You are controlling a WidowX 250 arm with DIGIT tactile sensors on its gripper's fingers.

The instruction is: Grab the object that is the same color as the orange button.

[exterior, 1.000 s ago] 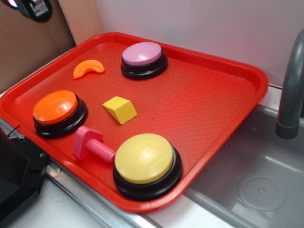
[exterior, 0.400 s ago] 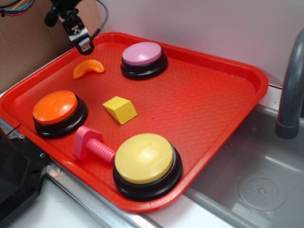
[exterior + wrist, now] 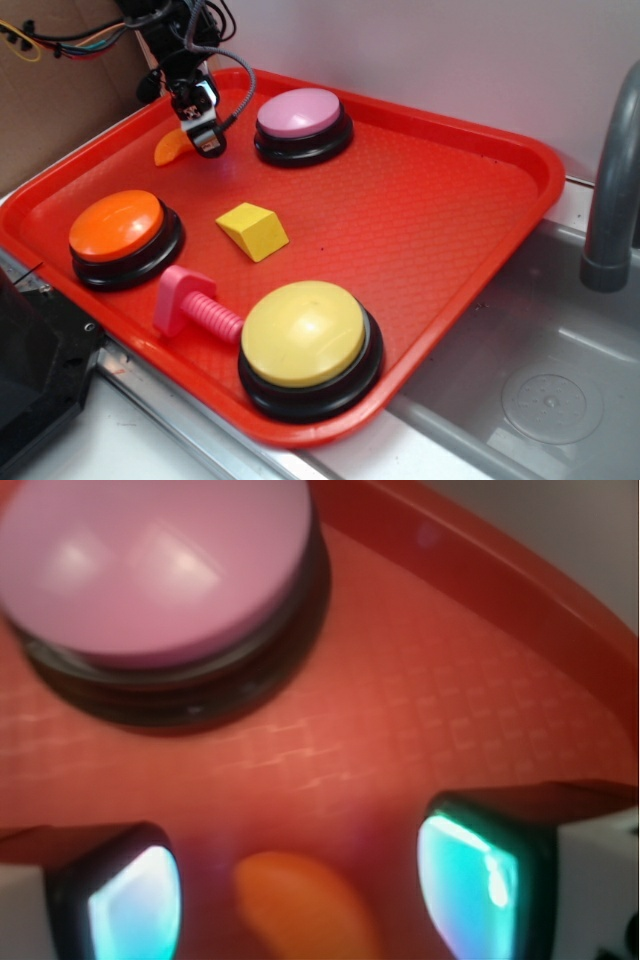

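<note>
Fingers (image 3: 120, 905) of the gripper (image 3: 300, 890) were spread apart, one at each lower corner of the wrist view, with the small orange crescent (image 3: 305, 905) lying on the tray floor in the gap between them, nearer the left-hand finger and touching neither as far as the blurred close-up showed. From the exterior view the gripper (image 3: 205, 140) hung low over the back-left part of the red tray (image 3: 450, 215), its tip covering one end of the crescent (image 3: 168, 148); only the other end showed past it. The pink-purple button (image 3: 300, 112) sat just beyond the gripper, filling the upper left of the wrist view (image 3: 155, 570). The orange button (image 3: 118, 225), which sets the target colour, stood well apart toward the near-left edge, and the yellow wedge (image 3: 252, 230), the pink bolt (image 3: 195, 308) and the yellow button (image 3: 305, 335) lay untouched. Judged progress: the right piece was picked out and the approach looked nearly complete, jaws straddling it. Not yet done: closing on the crescent and lifting it. Whether the fingertips were low enough to catch so small and glossy a piece could not be told.
</note>
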